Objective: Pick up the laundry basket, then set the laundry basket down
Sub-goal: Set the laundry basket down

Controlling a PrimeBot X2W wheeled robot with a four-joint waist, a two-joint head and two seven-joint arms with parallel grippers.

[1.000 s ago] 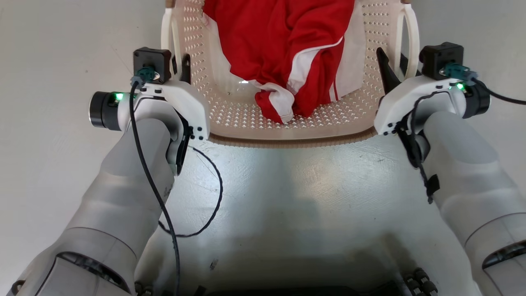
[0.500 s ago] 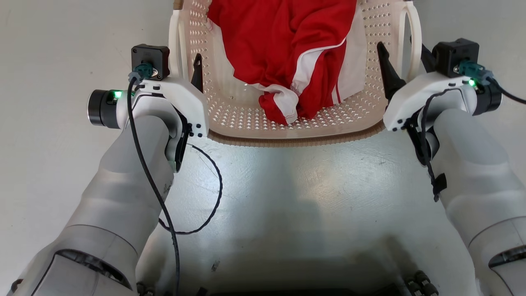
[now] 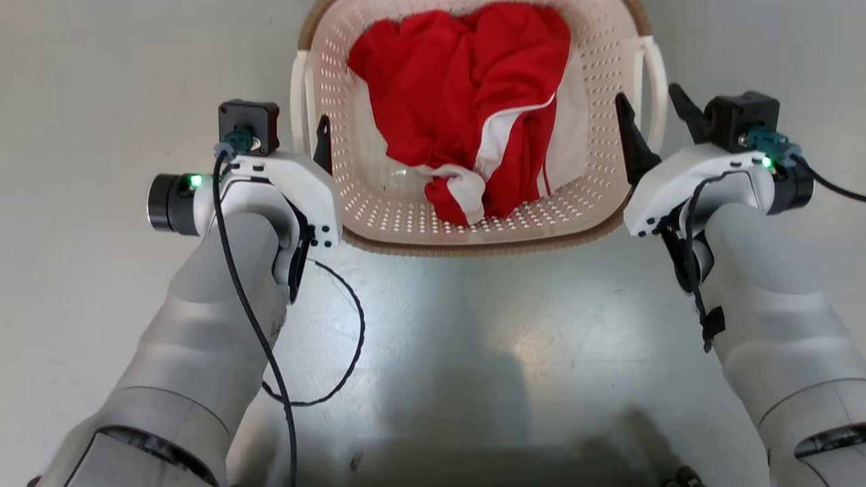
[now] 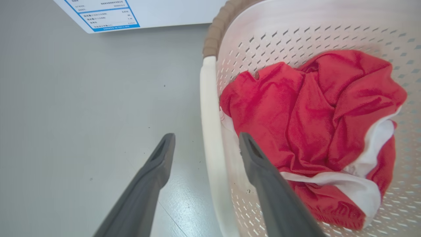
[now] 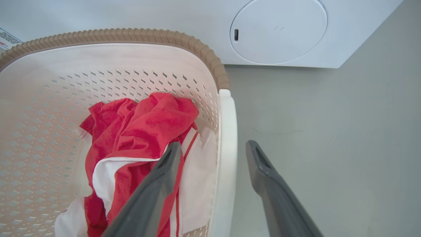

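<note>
Head view shows the laundry basket (image 3: 473,245) sitting on the grey floor (image 3: 473,352) straight ahead of the robot, with a crumpled red and white garment (image 3: 467,101) inside it. The white washing machine (image 5: 279,33) stands just beyond its far rim. The left gripper (image 4: 207,137) has its fingers spread wide on either side of the basket's left loop handle (image 4: 210,108), one finger inside the basket and one outside, with a gap to the plastic on each side. The right gripper (image 5: 213,144) is spread the same way around the right handle (image 5: 227,131), and it pinches nothing either. With the basket apparently resting on the floor and neither handle held, this looks like the release that ends the set-down. The next move probably calls for drawing both arms back and up along the line of the fingers, evenly. That way neither inner finger would hook a handle or snag the garment and drag the basket.
</note>
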